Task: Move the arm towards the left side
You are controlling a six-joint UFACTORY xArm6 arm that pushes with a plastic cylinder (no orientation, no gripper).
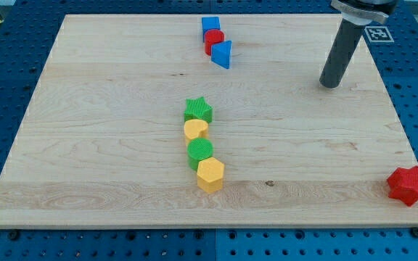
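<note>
My tip (330, 83) rests on the worktop (85, 145) at upper right, right of the blue triangle (222, 54), red cylinder (214, 41) and blue cube (210, 26). I carry no fingers, only a bare rod. The left side lies well apart.

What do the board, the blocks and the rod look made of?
Board: pale wood, matt, with visible grain lines and small knots. Blocks, such as the green star and red star: probably plastic, with fine ribbed lines, perhaps 3D-printed. Rod: dark and smooth, material unclear; my tip stands right of the blue and red blocks.
</note>
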